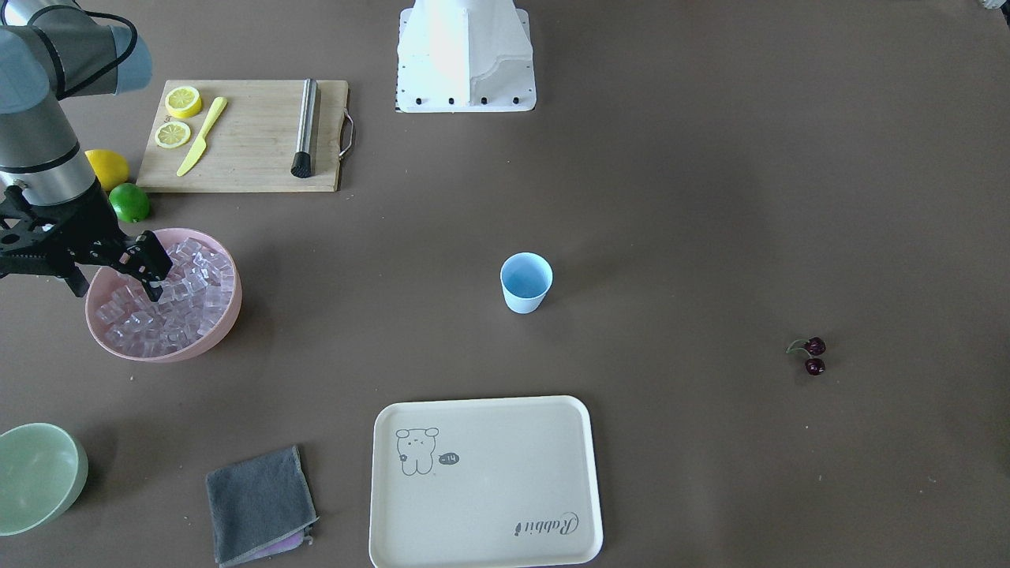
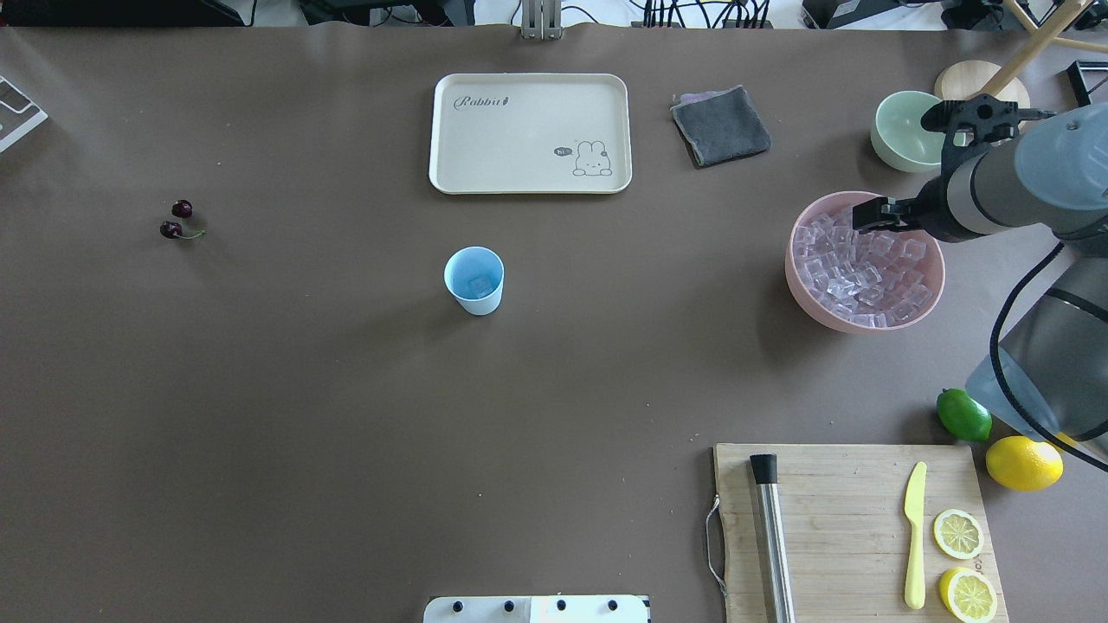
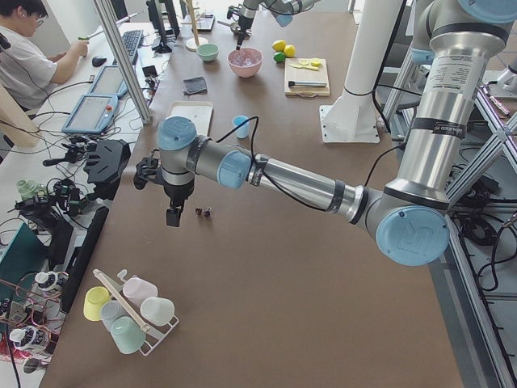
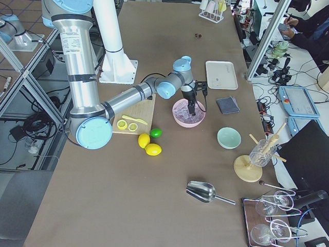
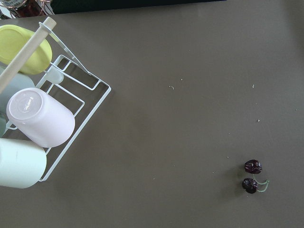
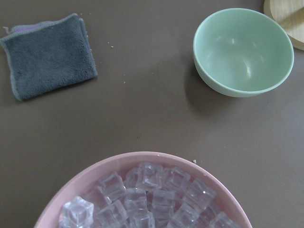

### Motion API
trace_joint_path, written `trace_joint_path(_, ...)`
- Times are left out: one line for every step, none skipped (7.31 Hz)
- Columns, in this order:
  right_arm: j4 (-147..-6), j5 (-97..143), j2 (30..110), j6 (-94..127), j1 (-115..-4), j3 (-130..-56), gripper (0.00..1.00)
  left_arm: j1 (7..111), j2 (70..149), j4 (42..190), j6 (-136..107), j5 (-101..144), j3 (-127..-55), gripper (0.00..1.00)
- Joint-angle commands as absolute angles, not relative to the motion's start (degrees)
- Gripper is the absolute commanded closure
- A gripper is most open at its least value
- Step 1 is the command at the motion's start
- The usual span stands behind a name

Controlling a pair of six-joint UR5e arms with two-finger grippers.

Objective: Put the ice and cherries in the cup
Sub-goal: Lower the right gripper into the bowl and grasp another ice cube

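The pale blue cup (image 1: 526, 282) stands upright mid-table, and in the overhead view (image 2: 474, 279) one ice cube shows inside it. Many ice cubes (image 1: 181, 304) fill the pink bowl (image 1: 221, 331). My right gripper (image 1: 151, 274) reaches toward that bowl with its tips above the cubes. Its jaws look parted, and I see no cube held. The cherries (image 1: 813, 355) lie on the bare table far from the cup and also show in the left wrist view (image 5: 251, 175). My left gripper (image 3: 174, 214) hangs above the table beside the cherries (image 3: 202, 212). I cannot tell whether it is open.
A cream tray (image 1: 485, 481), a grey cloth (image 1: 260, 505) and a pale green bowl (image 1: 39, 473) lie along the far side. A cutting board (image 1: 252, 150) holds lemon slices, a yellow knife and a metal muddler. A lime (image 1: 129, 203) and a lemon (image 1: 108, 168) sit beside it. A cup rack (image 5: 52, 123) stands near the cherries.
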State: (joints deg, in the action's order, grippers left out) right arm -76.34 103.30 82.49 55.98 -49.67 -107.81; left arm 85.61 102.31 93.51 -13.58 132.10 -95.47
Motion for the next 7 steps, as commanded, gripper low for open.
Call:
trace_joint_path(-77.69, 101.60, 82.88, 55.99, -47.38, -107.67, 0.16, 85.61, 102.39, 93.52, -13.62, 132.10, -95.45, 0.02)
trace_joint_path(-78.04, 101.60, 82.53, 55.99, -47.11, -107.67, 0.25, 85.61, 102.39, 93.52, -13.62, 132.10, -95.45, 0.02)
trace_joint_path(-78.57, 101.60, 82.36, 55.81, -46.07, -107.49, 0.28, 85.61, 102.31, 93.52, -13.62, 132.10, -95.62, 0.02)
trace_joint_path(-79.10, 101.60, 82.09, 55.81, -45.53, -107.32, 0.36, 85.61, 102.22, 93.52, -13.71, 132.10, -96.15, 0.02)
trace_joint_path(-79.19, 101.34, 82.09, 55.72, -45.09, -107.23, 0.36, 85.61, 102.22, 93.52, -13.62, 132.10, -95.80, 0.02)
trace_joint_path(-79.19, 101.34, 82.18, 55.72, -44.65, -107.14, 0.36, 85.52, 102.22, 93.52, -13.54, 132.10, -95.71, 0.02)
trace_joint_path(-79.28, 101.34, 82.26, 55.72, -44.47, -107.14, 0.36, 85.52, 102.30, 93.52, -13.54, 132.10, -95.63, 0.02)
